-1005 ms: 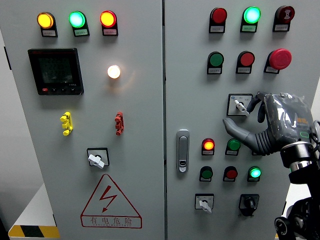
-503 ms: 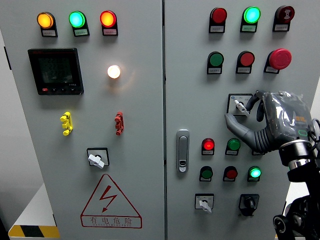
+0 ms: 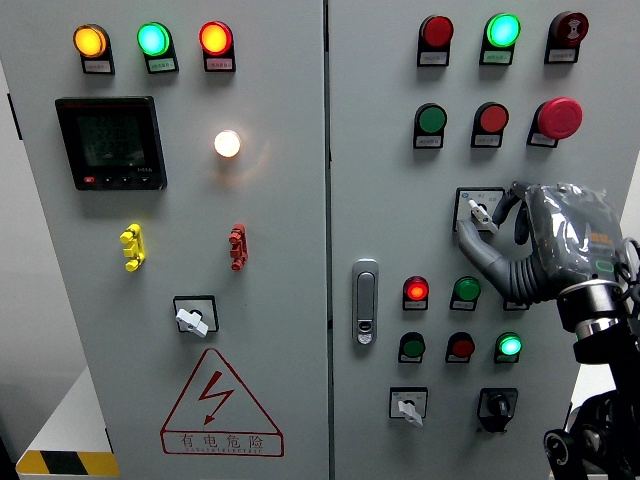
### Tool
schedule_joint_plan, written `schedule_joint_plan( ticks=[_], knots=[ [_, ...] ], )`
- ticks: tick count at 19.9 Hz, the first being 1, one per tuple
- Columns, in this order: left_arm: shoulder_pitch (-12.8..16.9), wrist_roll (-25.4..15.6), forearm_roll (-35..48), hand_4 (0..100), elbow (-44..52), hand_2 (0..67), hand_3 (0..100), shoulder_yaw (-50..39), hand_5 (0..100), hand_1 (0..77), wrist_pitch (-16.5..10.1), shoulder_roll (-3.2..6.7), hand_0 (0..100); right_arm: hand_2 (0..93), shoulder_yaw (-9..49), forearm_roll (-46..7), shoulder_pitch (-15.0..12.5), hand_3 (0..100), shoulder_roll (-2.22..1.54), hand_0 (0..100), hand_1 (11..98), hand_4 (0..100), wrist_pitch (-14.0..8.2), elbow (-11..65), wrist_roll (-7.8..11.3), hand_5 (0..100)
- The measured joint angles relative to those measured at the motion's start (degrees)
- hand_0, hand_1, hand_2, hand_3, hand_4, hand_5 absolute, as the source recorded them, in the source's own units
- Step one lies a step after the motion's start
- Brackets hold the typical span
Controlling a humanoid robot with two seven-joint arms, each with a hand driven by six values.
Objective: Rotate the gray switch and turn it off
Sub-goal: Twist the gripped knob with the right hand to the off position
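Pinching the gray switch, the right hand sits just beside it.

Even, bright, diffuse light covers the gray cabinet panels, with almost no cast shadows. The white lamp is overexposed and throws a warm halo onto the paint around it. The lit indicator lights along the top glow with blown-out centres. The clear wrap over the right hand shows small specular glints. Focus is sharp across the panel; labels are too small to read. Straight edges show little distortion.
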Motion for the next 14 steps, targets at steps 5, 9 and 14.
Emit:
schedule_joint_plan(
  ticks=[5, 9, 14],
  knots=[
    [-0.02, 0.0, 0.0, 8, 0.0, 13.4, 19, 0.0, 11, 0.0, 0.0, 0.0, 85, 64.9, -0.61, -0.43, 0.07, 91, -0.1, 36, 25.4, 88, 0.0, -0.54, -0.99, 100],
    [0.01, 0.0, 0.0, 8, 0.0, 13.4, 19, 0.0, 11, 0.0, 0.0, 0.0, 85, 65.0, -1.06, -0.46, 0.36, 91, -0.07, 36, 25.0, 88, 0.0, -0.81, -1.34, 100],
    [0.0, 0.0, 0.0, 8, 0.0, 13.4, 19, 0.0, 11, 0.0, 0.0, 0.0, 85, 65.8, -1.15, -0.46, 0.73, 92, 0.02, 36, 25.6, 88, 0.0, -0.8, -1.43, 100]
  ],
)
